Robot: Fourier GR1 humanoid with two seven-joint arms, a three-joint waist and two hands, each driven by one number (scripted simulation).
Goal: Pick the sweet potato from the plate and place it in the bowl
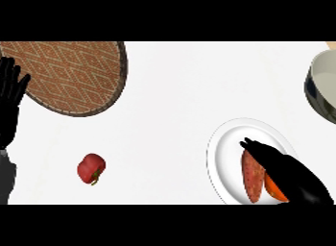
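Fingers (266, 153) of the right hand (291, 180) lay fairly straight over the sweet potato (254, 177), touching it, not visibly curled round it. The sweet potato sat on the white plate (224, 144), at the counter's (178, 96) right. The bowl (330, 86) stood beyond, at the right edge. The left hand (4, 103) rested open at the left edge, fingers up, beside a woven mat (71, 72). A red pepper (91, 168) lay apart. No writing showed anywhere.

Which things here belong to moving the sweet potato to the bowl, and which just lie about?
Job: sweet potato, white plate, bowl, right hand.
Lying about: woven mat, red pepper, resting left hand.
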